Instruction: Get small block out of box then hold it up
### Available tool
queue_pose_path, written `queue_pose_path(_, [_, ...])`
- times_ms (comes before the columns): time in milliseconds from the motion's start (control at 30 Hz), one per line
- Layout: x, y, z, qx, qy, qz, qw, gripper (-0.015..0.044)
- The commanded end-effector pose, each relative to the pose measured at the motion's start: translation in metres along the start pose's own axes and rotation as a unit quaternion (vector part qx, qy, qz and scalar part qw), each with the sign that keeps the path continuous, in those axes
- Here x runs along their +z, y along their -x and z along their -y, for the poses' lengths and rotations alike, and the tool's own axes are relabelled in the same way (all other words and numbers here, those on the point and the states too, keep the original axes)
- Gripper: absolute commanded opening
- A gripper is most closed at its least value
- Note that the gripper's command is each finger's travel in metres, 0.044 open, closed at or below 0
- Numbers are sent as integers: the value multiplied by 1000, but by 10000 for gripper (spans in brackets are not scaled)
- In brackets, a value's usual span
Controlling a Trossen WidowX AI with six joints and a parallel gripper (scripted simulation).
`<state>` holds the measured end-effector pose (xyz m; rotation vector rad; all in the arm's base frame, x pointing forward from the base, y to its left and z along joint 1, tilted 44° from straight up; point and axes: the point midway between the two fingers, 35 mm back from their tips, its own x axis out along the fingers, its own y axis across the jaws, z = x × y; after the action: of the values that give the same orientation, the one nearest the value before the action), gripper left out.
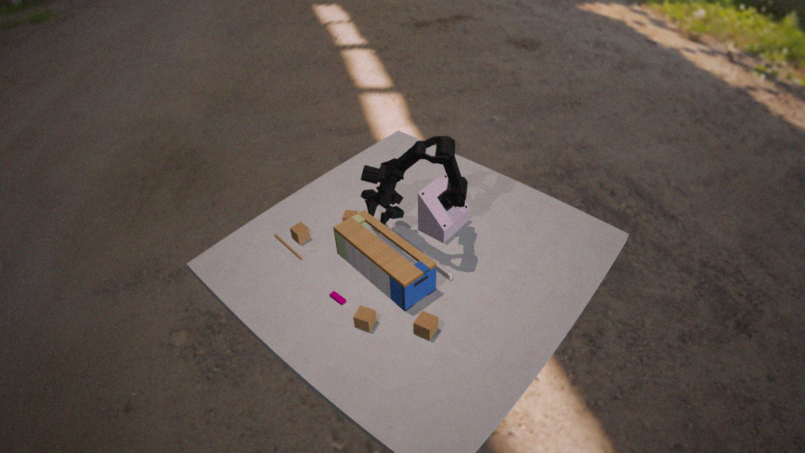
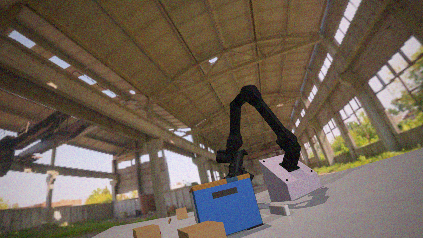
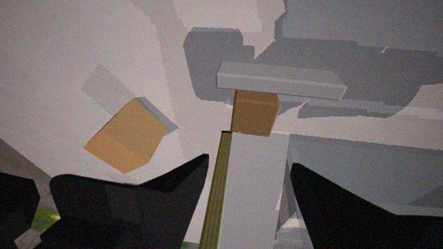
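Jaws are held partly open and empty, seen as 2 black wedges at the wrist view's bottom edge. Above their gap, mid-frame, a matte tan block (image 3: 255, 112) lies on the table (image 3: 52, 52) against a grey bar (image 3: 280, 80), outside the box (image 1: 382, 256).

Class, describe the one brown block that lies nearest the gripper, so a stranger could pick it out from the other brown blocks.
Find the long box with the blue end. At its opposite, green end, beside the gripper, a brown block lies close against the box corner. The other brown blocks stand apart from the box on open table.
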<state>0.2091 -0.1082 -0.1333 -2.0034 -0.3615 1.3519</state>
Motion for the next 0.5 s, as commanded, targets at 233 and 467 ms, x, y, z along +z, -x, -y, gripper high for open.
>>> queue_pose_path(233, [9,-19,1,-5,-6,1,1000,285])
queue_pose_path(467, [14,-29,1,-5,-7,1,1000,285])
